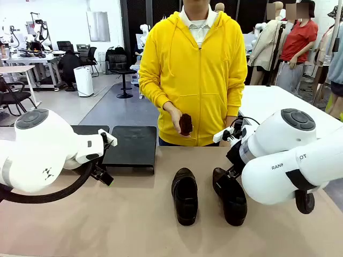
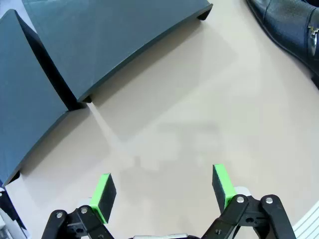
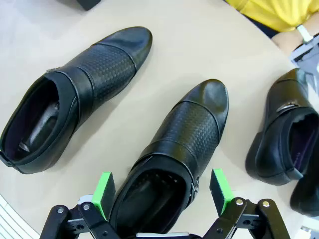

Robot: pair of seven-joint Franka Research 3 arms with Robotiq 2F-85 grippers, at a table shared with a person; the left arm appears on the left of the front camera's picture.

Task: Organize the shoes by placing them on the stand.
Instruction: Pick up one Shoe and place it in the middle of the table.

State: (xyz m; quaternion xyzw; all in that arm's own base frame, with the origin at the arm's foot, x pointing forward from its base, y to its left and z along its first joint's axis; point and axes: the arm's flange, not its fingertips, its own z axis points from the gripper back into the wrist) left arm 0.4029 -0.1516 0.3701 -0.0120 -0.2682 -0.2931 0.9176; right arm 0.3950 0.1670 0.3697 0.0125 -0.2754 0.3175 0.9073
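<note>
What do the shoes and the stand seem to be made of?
The shoes look like black leather, or perhaps an imitation of it. The toes are smooth and slightly glossy, and a band with a pressed woven pattern crosses the upper. The stand looks like dark matte plastic or coated metal: its trays are flat and even, without shine. I cannot tell which of the two it is.

We make out four black leather slip-on shoes, each upright on its sole. The first shoe (image 3: 184,144), round-toed with a woven-textured band across its glossy upper, lies under the right pincer (image 3: 162,188), its heel opening inside the spread jaws and its toe pointing away. The second shoe (image 3: 75,94), its match, lies just beside it, not touching. The third shoe (image 3: 279,129), with a metal buckle, sits on the pincer's other side. The low black stand (image 2: 114,40), two flat tilted trays, lies just ahead of the left pincer (image 2: 163,185).
</note>
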